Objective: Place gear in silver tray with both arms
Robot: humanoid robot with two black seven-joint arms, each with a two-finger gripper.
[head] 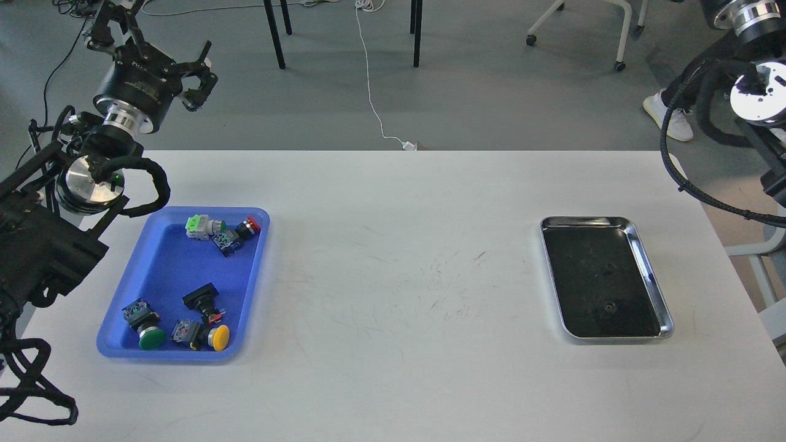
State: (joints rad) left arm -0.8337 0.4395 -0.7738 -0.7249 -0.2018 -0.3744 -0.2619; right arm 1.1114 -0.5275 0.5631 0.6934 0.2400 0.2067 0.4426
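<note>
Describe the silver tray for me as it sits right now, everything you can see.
The silver tray is a shiny rectangular metal tray with rounded corners, a raised rim and a dark reflective bottom. It lies flat on the white table, toward its right side, long side running away from the camera. It holds no parts, only two small dark marks. Neither arm touches it.

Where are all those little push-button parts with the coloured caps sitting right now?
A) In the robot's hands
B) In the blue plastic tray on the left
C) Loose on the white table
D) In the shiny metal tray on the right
B: the coloured push-button parts all lie inside the blue plastic tray on the left, while the shiny rectangular silver metal tray on the right shows only its dark bottom.
</note>
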